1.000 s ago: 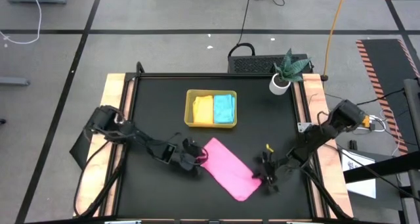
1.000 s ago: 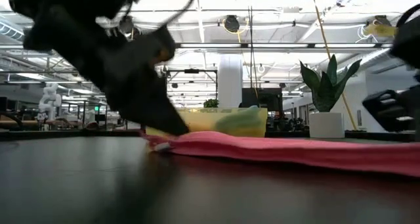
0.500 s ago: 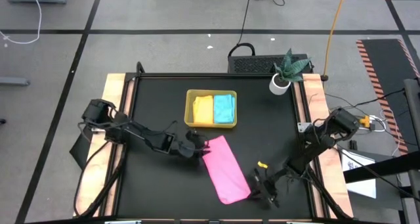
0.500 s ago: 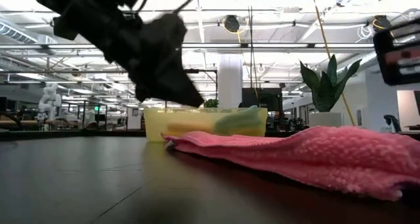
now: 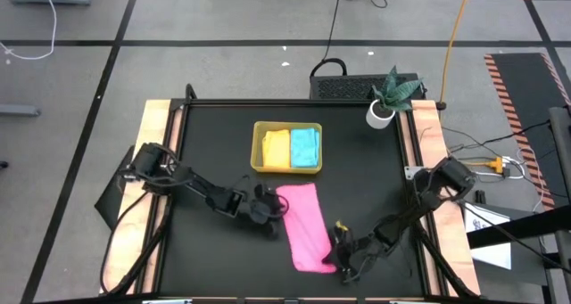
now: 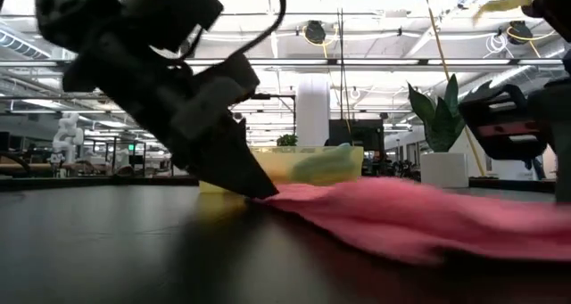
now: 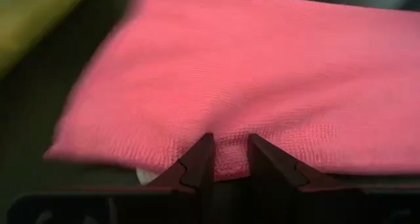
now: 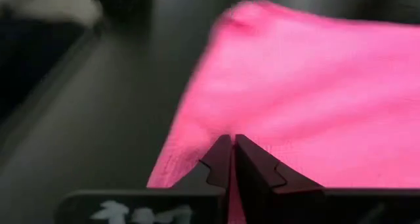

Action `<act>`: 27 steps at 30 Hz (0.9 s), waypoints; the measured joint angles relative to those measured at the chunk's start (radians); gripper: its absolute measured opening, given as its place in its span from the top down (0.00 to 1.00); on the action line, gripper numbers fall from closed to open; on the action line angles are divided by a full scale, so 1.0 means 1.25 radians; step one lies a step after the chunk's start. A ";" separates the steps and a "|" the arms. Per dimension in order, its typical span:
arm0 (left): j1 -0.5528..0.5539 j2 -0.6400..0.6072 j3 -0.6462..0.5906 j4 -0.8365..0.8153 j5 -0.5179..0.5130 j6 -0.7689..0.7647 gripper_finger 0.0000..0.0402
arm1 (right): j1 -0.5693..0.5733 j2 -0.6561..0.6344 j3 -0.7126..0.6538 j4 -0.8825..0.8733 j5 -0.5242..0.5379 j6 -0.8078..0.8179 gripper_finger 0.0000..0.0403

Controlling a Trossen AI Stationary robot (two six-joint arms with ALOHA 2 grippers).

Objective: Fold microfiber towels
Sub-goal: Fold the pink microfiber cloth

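Observation:
A pink towel (image 5: 303,225) lies as a long narrow strip on the black table, running from near the tray toward the near edge. My left gripper (image 5: 271,211) is shut on its left long edge, close to the far end. My right gripper (image 5: 335,252) is shut on its right side, close to the near end. A yellow-green tray (image 5: 257,149) farther back holds a yellow towel (image 5: 276,149) and a sky blue towel (image 5: 305,147), lying side by side. My left gripper pinches the pink towel's left edge (image 7: 230,159) between its two fingers, coming slanting down from the table's left. The cloth bunches in the gap between the fingertips and spreads out flat beyond them. The fingertips (image 6: 257,188) reach down to the tabletop. My right gripper pinches the pink towel's edge (image 8: 231,133) near its near end between almost closed fingers, slanting down from the table's right. One layer or several, I cannot tell. The cloth there is raised a little, and the remainder lies on the table.
A small potted plant (image 5: 385,104) stands at the table's far right corner, with a black box (image 5: 350,85) behind the far edge. Pale wooden rails (image 5: 157,161) run along the left and right sides. Bare black tabletop lies to the left and right of the pink towel.
My right gripper has gone toward the table's left and near edge, dragging the pink towel's near end with it. The towel has swung from a slanted lie to one running almost straight from far to near, its far end staying by my left gripper.

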 joint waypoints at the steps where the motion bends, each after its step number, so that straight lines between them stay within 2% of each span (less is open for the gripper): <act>1: 0.013 -0.014 -0.002 -0.021 0.002 0.019 0.76 | -0.002 0.012 0.012 0.024 0.003 0.028 0.96; 4: 0.039 -0.075 -0.006 -0.105 0.003 0.043 0.76 | -0.012 0.023 0.047 0.074 0.055 0.114 0.96; 8: 0.026 -0.167 -0.003 -0.138 0.006 0.049 0.76 | -0.012 -0.001 0.053 0.064 0.055 0.024 0.96; 13: -0.070 -0.180 -0.005 -0.099 0.010 0.121 0.76 | 0.018 -0.034 0.053 0.022 0.057 -0.110 0.96; 17: -0.146 -0.139 -0.005 -0.026 -0.042 0.138 0.76 | 0.021 -0.025 0.051 -0.009 0.056 -0.227 0.90; 21: -0.187 -0.083 0.033 0.021 -0.075 0.138 0.76 | -0.012 -0.022 0.051 -0.043 0.057 -0.275 0.76; 24: -0.201 -0.026 0.088 0.015 -0.060 0.158 0.76 | -0.035 -0.007 0.052 -0.059 0.006 -0.329 0.66; 27: -0.212 0.020 0.156 -0.025 -0.027 0.219 0.76 | -0.057 0.010 0.052 -0.058 -0.032 -0.347 0.61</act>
